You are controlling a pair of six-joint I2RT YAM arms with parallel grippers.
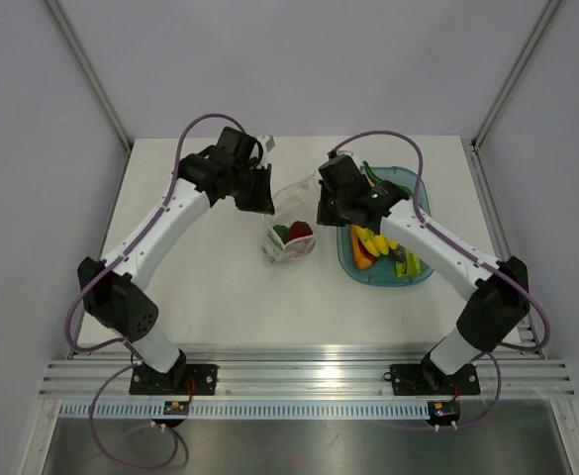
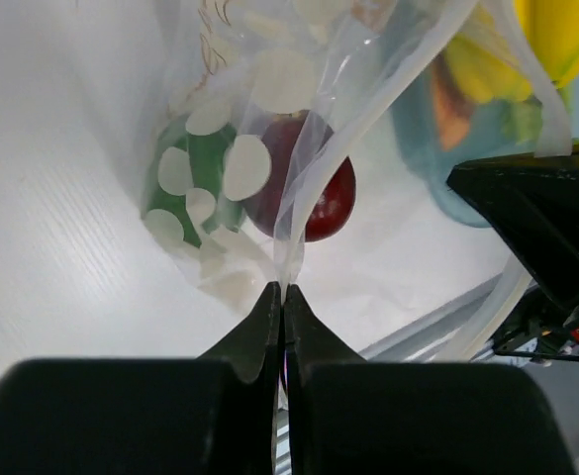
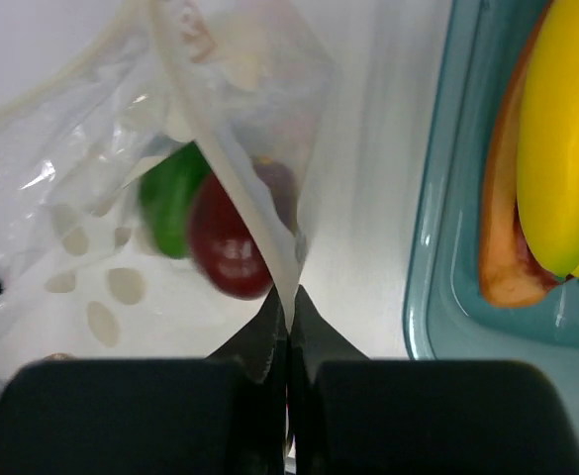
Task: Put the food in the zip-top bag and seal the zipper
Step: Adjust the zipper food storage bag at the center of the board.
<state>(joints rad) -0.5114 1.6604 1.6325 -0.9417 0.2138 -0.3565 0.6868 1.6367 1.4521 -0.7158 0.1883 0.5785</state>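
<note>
The zip-top bag (image 1: 291, 237) is at the middle of the desk (image 1: 220, 297), held up by its upper edge between the two arms, just left of the teal tray (image 1: 423, 280). Its clear plastic is crinkled and printed with white round blobs. Two pieces of the food lie side by side, touching, at its bottom: the dark red apple (image 1: 301, 231) on the right and the green round fruit (image 1: 281, 235) on the left. Whether the bag's bottom rests on the desk or hangs just over it cannot be told.

The zipper (image 3: 240, 188) shows as a narrow pale strip running along the mouth edge and down into each gripper. Whether it is pressed together along its length cannot be told.

The left gripper (image 2: 281, 297) is fully closed, its fingertips meeting on the bag's edge at the left end of the mouth. The right gripper (image 3: 289, 302) is likewise closed, pinching the edge at the right end, beside the tray's rim. In the top view the two stand apart with the bag's top stretched between them.

The rest of the food is in the tray: the yellow banana bunch (image 3: 566, 148), an orange piece (image 3: 502, 267) touching it, and green pieces (image 1: 405, 262) on the right side.
</note>
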